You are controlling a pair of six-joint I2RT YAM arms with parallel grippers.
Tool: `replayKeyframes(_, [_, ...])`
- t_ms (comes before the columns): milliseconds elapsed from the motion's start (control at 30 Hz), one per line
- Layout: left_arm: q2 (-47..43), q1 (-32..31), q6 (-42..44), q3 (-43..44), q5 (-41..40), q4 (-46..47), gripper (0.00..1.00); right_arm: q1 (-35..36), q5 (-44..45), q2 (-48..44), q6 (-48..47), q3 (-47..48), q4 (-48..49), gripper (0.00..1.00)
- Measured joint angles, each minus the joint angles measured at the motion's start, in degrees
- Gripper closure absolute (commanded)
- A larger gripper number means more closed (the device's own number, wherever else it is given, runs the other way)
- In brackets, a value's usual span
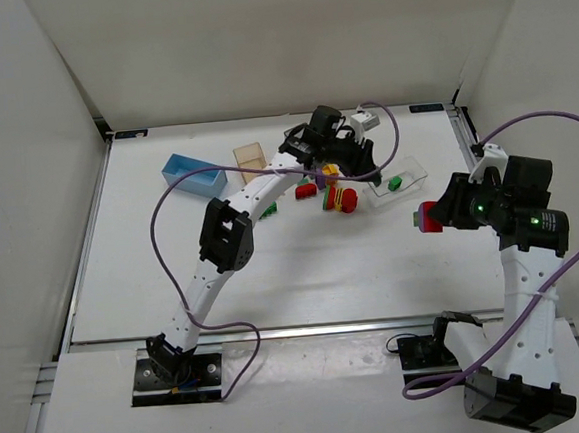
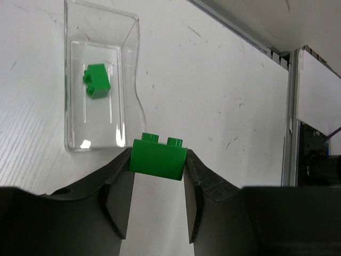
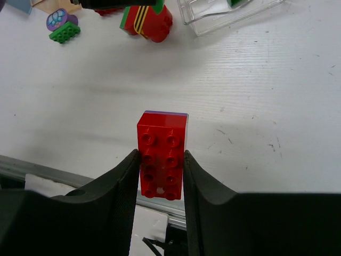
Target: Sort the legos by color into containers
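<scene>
My left gripper (image 2: 158, 165) is shut on a green lego (image 2: 158, 157) and holds it above the table, just beside the near end of the clear container (image 2: 130, 64). One green lego (image 2: 97, 80) lies inside that container. My right gripper (image 3: 161, 162) is shut on a long red lego (image 3: 162, 144) with a purple layer under it, held up over the right side of the table (image 1: 430, 215). Loose legos lie mid-table: a red and yellow clump (image 1: 343, 200), a red one (image 1: 305, 189) and a small green one (image 1: 269, 210).
The light blue container (image 1: 194, 174) and the tan-orange container (image 1: 250, 156) stand at the back left. The left arm (image 1: 267, 188) arches over the back middle and hides what is under its wrist. A metal rail (image 1: 278, 330) marks the near table edge.
</scene>
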Motion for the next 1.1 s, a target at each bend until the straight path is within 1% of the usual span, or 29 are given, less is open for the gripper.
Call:
replayKeyframes(333, [4.8, -1.5, -1.6, 6.2, -2.2, 6.0, 0.68, -1.9, 0.3, -0.1, 0.0, 0.0, 0.0, 1.0])
replayKeyframes(367, [5.2, -1.5, -1.6, 6.5, -2.6, 6.4, 0.65, -2.0, 0.3, 0.0, 0.1, 0.0, 0.0, 1.0])
replayKeyframes(567, [7.7, -1.6, -1.7, 6.7, -4.4, 7.6, 0.61, -2.6, 0.3, 0.0, 0.1, 0.0, 0.0, 1.0])
replayKeyframes(633, [8.5, -1.7, -1.7, 6.8, -4.8, 7.8, 0.56, -2.6, 0.3, 0.0, 0.1, 0.0, 0.0, 1.0])
replayKeyframes(667, [8.9, -1.8, -1.7, 6.8, -4.9, 7.8, 0.45, -2.6, 0.2, 0.0, 0.1, 0.0, 0.0, 1.0])
replayKeyframes(767, [10.0, -2.0, -1.7, 6.9, -5.5, 7.9, 0.29, -2.6, 0.0, 0.3, 0.1, 0.0, 0.0, 1.0])
replayKeyframes(800, [10.1, -2.1, -1.5, 6.9, -5.8, 7.9, 0.2, -2.6, -0.1, 0.4, 0.1, 0.0, 0.0, 1.0])
replayKeyframes(867, [10.3, -2.1, -1.6, 6.9, -6.5, 7.7, 0.18, -2.6, -0.7, 0.7, 0.1, 0.0, 0.0, 1.0])
replayKeyframes(900, [10.3, -2.1, -1.7, 7.1, -6.9, 7.7, 0.14, -2.6, -1.0, 0.9, 0.2, 0.0, 0.1, 1.0])
replayKeyframes(933, [10.3, -2.1, -1.6, 7.3, -7.2, 7.9, 0.12, -2.6, -1.4, 1.2, 0.2, 0.0, 0.3, 1.0])
replayKeyframes(1100, [8.9, -1.0, -2.3, 8.2, -7.4, 8.2, 0.14, -2.6, -5.1, 3.5, 0.5, -0.8, 2.3, 1.0])
